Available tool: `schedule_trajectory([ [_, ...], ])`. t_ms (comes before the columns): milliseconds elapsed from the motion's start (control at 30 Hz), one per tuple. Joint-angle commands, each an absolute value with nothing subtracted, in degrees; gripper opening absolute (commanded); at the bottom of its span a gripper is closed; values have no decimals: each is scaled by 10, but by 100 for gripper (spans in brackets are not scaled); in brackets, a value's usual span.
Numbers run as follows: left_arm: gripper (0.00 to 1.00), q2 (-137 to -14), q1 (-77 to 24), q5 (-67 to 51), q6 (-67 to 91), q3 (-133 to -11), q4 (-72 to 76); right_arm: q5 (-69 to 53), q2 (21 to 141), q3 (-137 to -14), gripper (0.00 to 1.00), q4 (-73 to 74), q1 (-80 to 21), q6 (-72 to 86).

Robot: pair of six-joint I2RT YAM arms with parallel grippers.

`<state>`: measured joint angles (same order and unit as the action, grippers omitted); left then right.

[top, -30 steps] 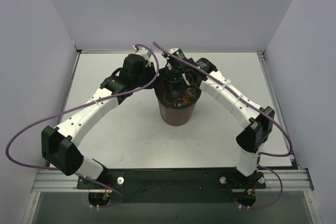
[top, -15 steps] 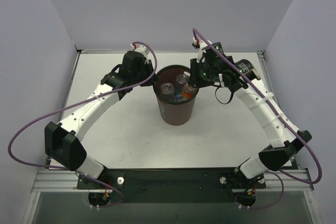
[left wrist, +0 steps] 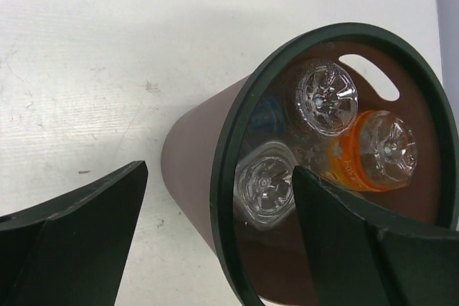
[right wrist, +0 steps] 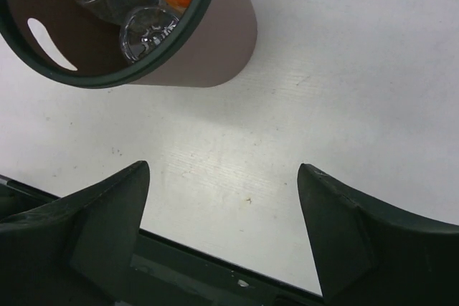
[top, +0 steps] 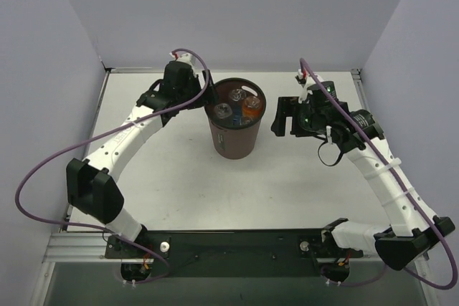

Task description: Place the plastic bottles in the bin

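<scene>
The bin (top: 233,141) stands upright mid-table, dark brown with a black rim. Plastic bottles stand inside it: an orange one (top: 251,104), three clear ones (top: 236,94) (top: 224,111). The left wrist view shows the bin (left wrist: 190,170), the orange bottle (left wrist: 373,152), two clear bottles (left wrist: 326,98) (left wrist: 264,185) and a blue-labelled one (left wrist: 267,114). My left gripper (top: 204,96) (left wrist: 219,170) is open, empty, straddling the bin's left rim. My right gripper (top: 277,117) (right wrist: 224,166) is open and empty above bare table right of the bin (right wrist: 215,41).
The white table (top: 165,177) is walled at the back and both sides. A black rail (top: 229,243) with the arm bases runs along the near edge. Purple cables (top: 43,170) loop off both arms.
My right gripper has pulled back from over the bin to its right side and opened. My left gripper has opened at the bin's rim. The bin has shifted slightly left and back.
</scene>
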<state>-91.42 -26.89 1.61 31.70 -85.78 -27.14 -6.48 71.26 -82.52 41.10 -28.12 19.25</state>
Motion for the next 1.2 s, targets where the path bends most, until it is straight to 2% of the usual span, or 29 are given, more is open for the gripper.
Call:
schedule_trajectory([
  [0,94,-867,-266,32,326,-892,-292,-43,673,-797,81,381,-262,214],
  [167,95,-790,-251,29,342,-867,-323,-75,607,-742,84,379,-256,235],
  [267,95,-706,-244,34,347,-793,-328,-62,543,-682,87,366,-251,248],
  [433,96,-504,-243,40,358,-514,-224,-6,456,-558,89,357,-250,235],
  [567,96,-367,-246,65,366,-375,-192,17,376,-462,90,324,-249,250],
  [633,95,-340,-246,65,371,-327,-189,22,360,-441,90,322,-248,267],
  [867,95,-307,-246,49,377,-302,-223,40,315,-376,91,310,-249,285],
  [1167,93,-296,-246,27,374,-295,-218,51,295,-370,92,309,-249,306],
])
